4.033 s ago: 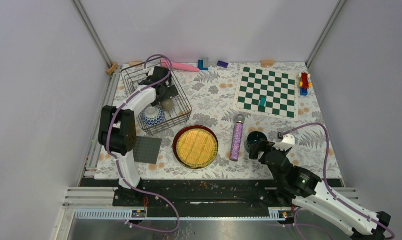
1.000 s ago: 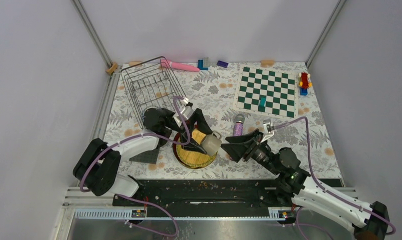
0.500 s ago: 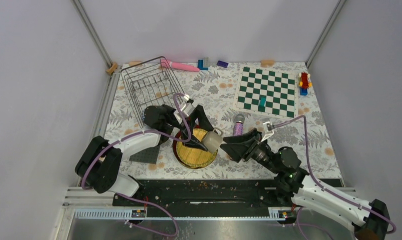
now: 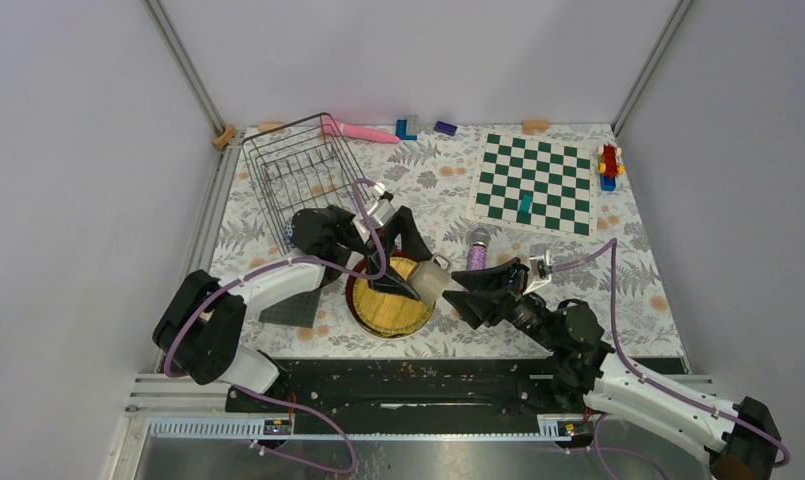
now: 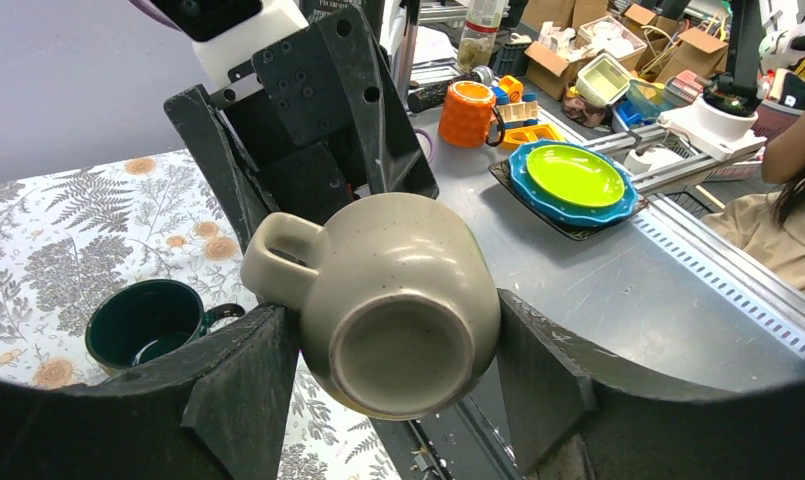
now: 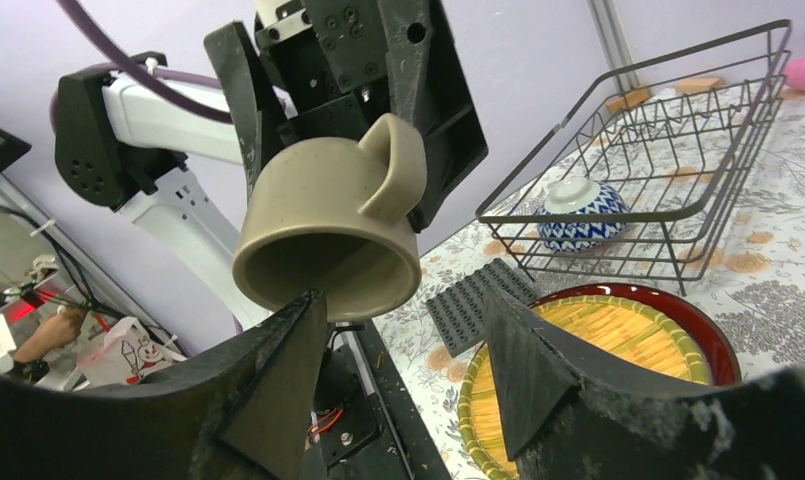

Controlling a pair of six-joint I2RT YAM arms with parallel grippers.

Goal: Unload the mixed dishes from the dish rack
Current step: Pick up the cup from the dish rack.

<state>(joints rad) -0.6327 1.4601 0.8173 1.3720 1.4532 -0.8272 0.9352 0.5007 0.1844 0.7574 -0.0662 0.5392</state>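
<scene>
Lifted out of the dish rack (image 4: 303, 175) over the last few seconds, the small greyish cup (image 4: 430, 280) now hangs above the yellow woven-look plate (image 4: 383, 312), clamped in the left end effector (image 4: 416, 282). The right end effector (image 4: 460, 292) has closed in with fingers spread, its tips just beside the cup. I read this as a hand-over under way, leaving one dish fewer in the rack.

From the left wrist, the cup lies on its side with its base to the camera, squeezed between both fingers. The dark teal mug (image 5: 143, 325) stands on the floral surface (image 5: 38, 220) below.

From the right wrist, the cup's mouth faces the spread fingers and is not yet gripped. The blue-white patterned bowl (image 6: 578, 215) sits upside down in the rack.

No brand or writing is legible in any view.
</scene>
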